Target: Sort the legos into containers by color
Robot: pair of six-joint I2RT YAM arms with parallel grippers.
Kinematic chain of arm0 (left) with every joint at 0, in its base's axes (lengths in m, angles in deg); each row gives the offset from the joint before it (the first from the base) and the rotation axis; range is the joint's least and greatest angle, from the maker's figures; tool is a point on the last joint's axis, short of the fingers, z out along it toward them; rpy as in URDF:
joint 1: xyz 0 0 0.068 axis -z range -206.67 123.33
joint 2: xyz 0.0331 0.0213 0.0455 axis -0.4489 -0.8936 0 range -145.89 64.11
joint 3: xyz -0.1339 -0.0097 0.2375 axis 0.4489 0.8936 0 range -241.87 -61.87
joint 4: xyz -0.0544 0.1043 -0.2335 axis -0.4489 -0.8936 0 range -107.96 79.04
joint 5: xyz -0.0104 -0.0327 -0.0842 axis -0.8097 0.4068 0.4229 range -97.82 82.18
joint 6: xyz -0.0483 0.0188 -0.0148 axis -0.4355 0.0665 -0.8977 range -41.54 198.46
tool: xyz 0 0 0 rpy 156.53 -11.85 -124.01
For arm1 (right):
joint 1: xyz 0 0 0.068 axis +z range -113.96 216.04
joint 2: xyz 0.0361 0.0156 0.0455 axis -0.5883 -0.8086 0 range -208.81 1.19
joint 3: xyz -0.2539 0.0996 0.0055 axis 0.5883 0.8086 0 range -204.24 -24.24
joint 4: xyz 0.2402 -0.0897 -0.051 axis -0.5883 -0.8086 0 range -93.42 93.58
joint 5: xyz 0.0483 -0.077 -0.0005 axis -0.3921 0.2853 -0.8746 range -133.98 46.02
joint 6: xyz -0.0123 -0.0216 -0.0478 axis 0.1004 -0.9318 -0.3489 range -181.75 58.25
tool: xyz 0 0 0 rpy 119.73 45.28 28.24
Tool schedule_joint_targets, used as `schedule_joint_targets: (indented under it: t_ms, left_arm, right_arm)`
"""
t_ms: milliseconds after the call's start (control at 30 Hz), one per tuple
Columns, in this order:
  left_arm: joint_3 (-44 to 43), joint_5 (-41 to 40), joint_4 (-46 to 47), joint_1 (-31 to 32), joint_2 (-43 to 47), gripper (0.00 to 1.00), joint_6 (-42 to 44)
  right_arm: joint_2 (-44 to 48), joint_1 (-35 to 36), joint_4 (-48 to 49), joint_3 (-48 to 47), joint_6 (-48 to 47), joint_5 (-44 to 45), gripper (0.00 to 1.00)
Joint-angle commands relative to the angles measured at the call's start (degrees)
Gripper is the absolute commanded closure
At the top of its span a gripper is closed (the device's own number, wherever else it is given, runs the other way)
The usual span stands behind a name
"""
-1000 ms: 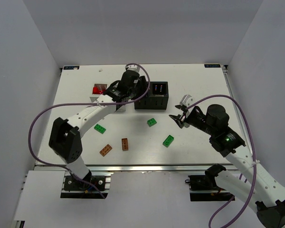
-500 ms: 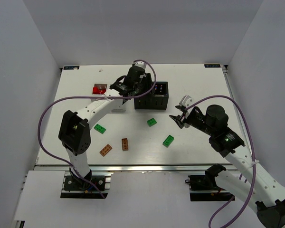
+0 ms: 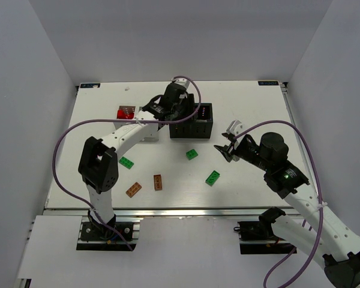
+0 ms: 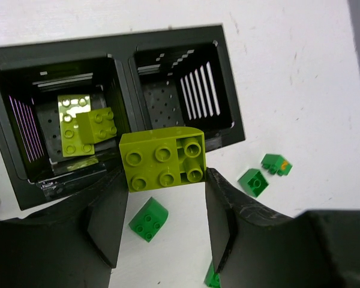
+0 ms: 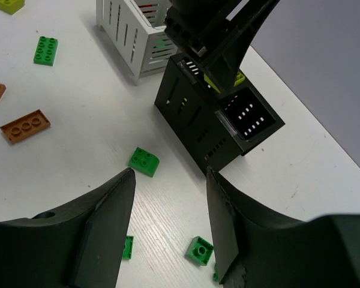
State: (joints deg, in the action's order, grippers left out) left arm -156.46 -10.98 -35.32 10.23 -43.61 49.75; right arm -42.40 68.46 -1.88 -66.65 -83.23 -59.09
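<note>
My left gripper (image 4: 162, 187) is shut on a yellow-green lego (image 4: 162, 157), held at the fingertips over the near wall of the black container (image 4: 123, 72). Its left compartment holds yellow-green legos (image 4: 84, 126); the right compartment shows nothing inside. In the top view the left gripper (image 3: 181, 113) sits at the black container (image 3: 201, 129), with the white container (image 3: 145, 134) and a red lego (image 3: 126, 112) to its left. My right gripper (image 3: 225, 150) stands open over the table, nothing between its fingers (image 5: 111, 210). Green legos (image 3: 192, 154) (image 3: 213, 177) (image 3: 126, 162) and brown-orange legos (image 3: 158, 182) (image 3: 133, 189) lie loose.
In the right wrist view the black container (image 5: 198, 129) and the white container (image 5: 132, 42) stand ahead, a green lego (image 5: 144, 161) just before the fingertips. White walls enclose the table on three sides. The left arm's purple cable (image 3: 66, 135) loops over the left side.
The left arm has moved slightly right, keeping the yellow-green lego at the black container. The right arm has stayed still.
</note>
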Motion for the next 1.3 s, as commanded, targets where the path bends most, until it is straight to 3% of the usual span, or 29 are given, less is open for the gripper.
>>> schedule_joint_targets:
  t_ms: [0, 1267]
  left_arm:
    - [1.9, 1.7, 1.6, 0.3, 2.4, 0.85, 1.6]
    - [1.5, 2.0, 0.9, 0.3, 5.1, 0.84, 4.0]
  right_arm:
    - [0.3, 0.3, 2.7, 0.1, -0.7, 0.4, 0.43]
    - [-0.3, 0.3, 2.6, 0.1, -1.0, 0.5, 0.43]
